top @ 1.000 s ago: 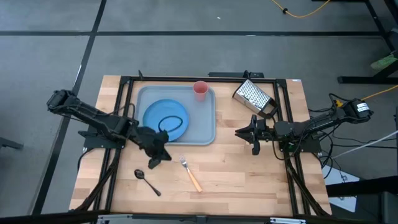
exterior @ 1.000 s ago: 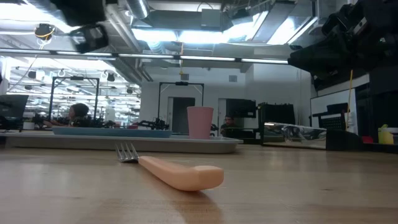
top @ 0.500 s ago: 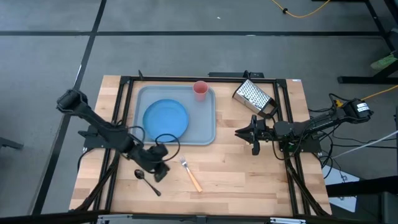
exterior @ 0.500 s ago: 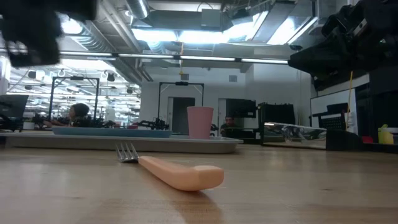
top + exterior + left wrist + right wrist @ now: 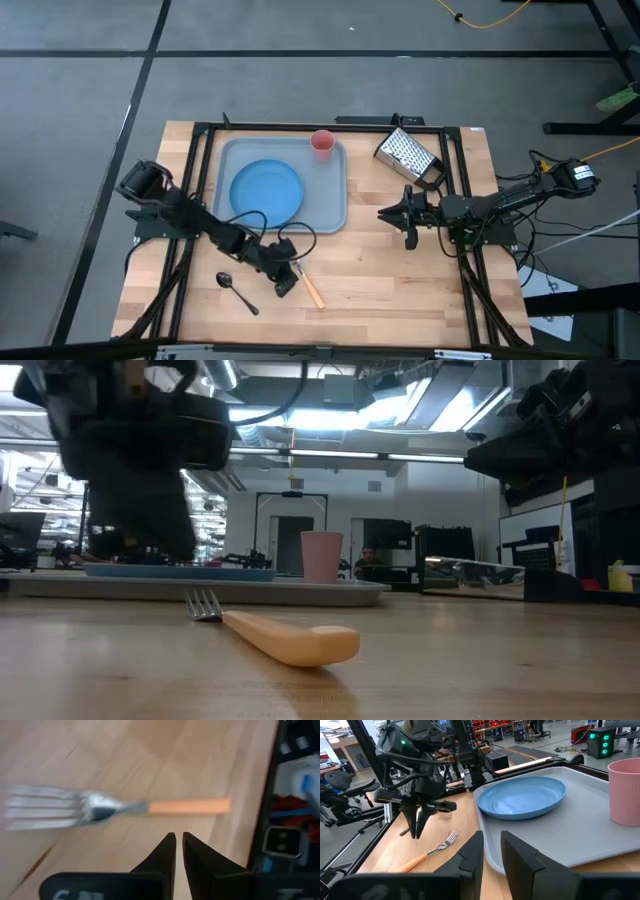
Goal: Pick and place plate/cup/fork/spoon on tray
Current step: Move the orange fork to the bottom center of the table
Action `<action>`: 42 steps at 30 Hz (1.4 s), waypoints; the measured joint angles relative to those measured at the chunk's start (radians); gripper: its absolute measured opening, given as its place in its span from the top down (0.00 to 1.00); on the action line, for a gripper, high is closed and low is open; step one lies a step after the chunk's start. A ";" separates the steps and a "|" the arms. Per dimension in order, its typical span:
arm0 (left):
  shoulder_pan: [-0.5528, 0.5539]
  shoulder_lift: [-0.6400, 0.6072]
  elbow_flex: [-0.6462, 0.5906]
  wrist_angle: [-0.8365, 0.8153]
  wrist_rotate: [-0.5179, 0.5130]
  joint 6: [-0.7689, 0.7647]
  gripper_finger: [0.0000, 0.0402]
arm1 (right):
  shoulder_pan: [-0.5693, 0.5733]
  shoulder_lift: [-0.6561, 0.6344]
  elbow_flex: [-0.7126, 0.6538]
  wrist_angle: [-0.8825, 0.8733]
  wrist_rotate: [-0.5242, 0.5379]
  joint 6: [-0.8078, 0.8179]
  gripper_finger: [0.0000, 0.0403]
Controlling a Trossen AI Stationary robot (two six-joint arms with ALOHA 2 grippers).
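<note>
The blue plate [image 5: 266, 190] lies flat in the grey-blue tray [image 5: 330, 205]. The pink cup [image 5: 322, 145] stands upright in the tray's far right corner. The fork [image 5: 306, 282] with its orange handle lies flat on the wood near the tray, and the dark spoon [image 5: 237, 292] lies to its left. My left gripper [image 5: 287, 283] is shut and points down just left of the fork, above the table; the fork shows ahead of its fingers in the left wrist view [image 5: 115, 807]. My right gripper [image 5: 385, 212] waits right of the tray, its fingers a narrow gap apart.
A metal box grater [image 5: 408, 155] lies at the far right of the table, beyond my right gripper. Bare wood stretches along the near edge, right of the fork. Black frame rails run along the table's left, right and far sides.
My left gripper has gone from the tray's near edge toward the table's near edge and right, ending beside the fork. The fork, spoon, plate and cup have kept still.
</note>
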 joint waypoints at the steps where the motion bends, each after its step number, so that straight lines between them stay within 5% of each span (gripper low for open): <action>1: 0.005 0.009 0.000 0.024 0.008 0.007 0.93 | 0.000 0.000 0.000 0.000 0.000 0.000 0.82; 10: 0.023 0.079 0.010 0.054 0.061 0.007 0.93 | 0.000 0.000 0.000 -0.057 0.000 0.001 0.82; 19: 0.061 0.194 0.160 0.023 0.122 0.127 0.93 | 0.000 0.000 0.000 -0.080 0.000 0.001 0.82; 24: 0.077 0.201 0.253 -0.056 0.248 0.203 0.93 | 0.000 0.000 0.000 -0.093 0.000 0.001 0.82; 35: 0.069 0.178 0.366 -0.537 0.220 0.212 1.00 | 0.000 0.000 0.000 -0.107 -0.001 0.002 0.82; 42: 0.071 0.179 0.397 -0.564 0.261 0.163 1.00 | 0.000 0.000 0.000 -0.105 -0.001 0.002 0.82</action>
